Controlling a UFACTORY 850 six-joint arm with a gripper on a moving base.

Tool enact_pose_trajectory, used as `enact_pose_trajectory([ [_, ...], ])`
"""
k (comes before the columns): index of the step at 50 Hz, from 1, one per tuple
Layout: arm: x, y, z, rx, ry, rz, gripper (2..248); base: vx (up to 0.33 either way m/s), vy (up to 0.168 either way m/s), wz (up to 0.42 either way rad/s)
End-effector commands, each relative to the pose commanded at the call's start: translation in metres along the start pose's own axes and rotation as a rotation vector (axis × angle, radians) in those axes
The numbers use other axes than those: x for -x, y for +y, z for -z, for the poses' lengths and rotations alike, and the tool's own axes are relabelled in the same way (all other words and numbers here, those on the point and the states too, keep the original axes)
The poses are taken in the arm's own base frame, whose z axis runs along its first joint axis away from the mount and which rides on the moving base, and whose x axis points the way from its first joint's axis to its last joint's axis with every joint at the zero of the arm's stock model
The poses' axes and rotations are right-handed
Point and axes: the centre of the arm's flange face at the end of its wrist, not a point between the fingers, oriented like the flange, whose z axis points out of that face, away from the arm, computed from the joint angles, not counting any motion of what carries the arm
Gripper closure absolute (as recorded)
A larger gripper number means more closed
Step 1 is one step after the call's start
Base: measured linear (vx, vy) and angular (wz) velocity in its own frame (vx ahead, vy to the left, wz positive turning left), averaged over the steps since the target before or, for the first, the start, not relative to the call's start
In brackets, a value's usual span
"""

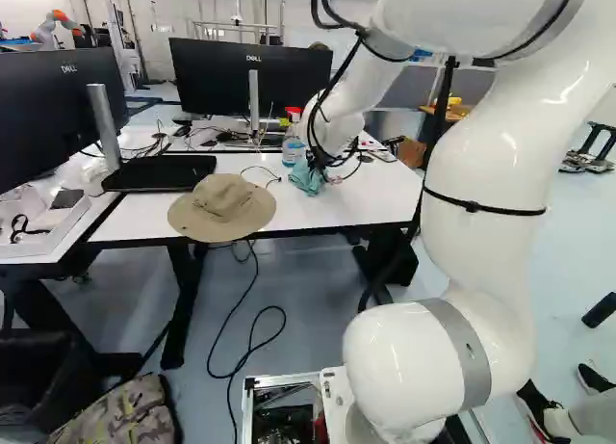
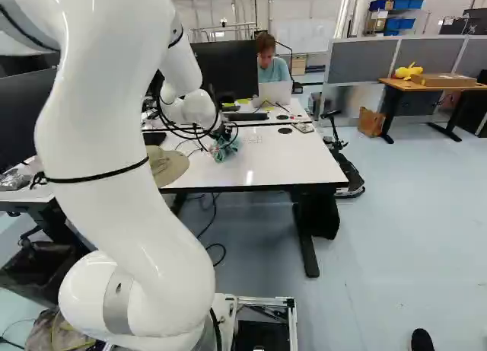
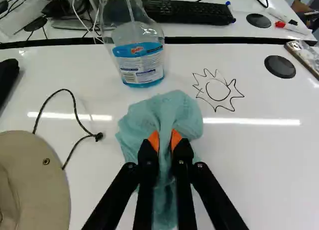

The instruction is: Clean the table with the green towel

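Observation:
In the right base view my gripper (image 2: 221, 135) is low over the white table (image 2: 281, 164), at the crumpled green towel (image 2: 223, 150). Seen from the wrist, the gripper (image 3: 165, 140) is shut on the towel (image 3: 172, 110), its orange pads pinching the cloth from both sides. The towel bunches out ahead of the fingertips and trails back beneath the fingers, seemingly against the tabletop. A black line drawing of a spiky sun (image 3: 218, 90) marks the table ahead and to one side of the towel, apart from it.
A spray bottle (image 3: 139, 63) stands just ahead of the towel. A beige hat (image 1: 221, 208) with a dark cord lies on the table's near edge. Monitors (image 1: 252, 76), a keyboard (image 3: 187, 11), markers and cables are behind. A person sits beyond the table. Another robot shows far back.

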Motion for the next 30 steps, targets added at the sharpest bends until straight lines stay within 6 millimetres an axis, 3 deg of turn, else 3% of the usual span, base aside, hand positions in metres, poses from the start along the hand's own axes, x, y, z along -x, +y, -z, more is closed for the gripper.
enact_pose_trajectory([
  [17, 0.011, 0.0, -0.019, 0.0, -0.036, 0.0, 204, 0.0, 0.0, 0.0],
  [30, 0.011, 0.0, -0.019, 0.0, -0.036, 0.0, 204, 0.0, 0.0, 0.0],
])
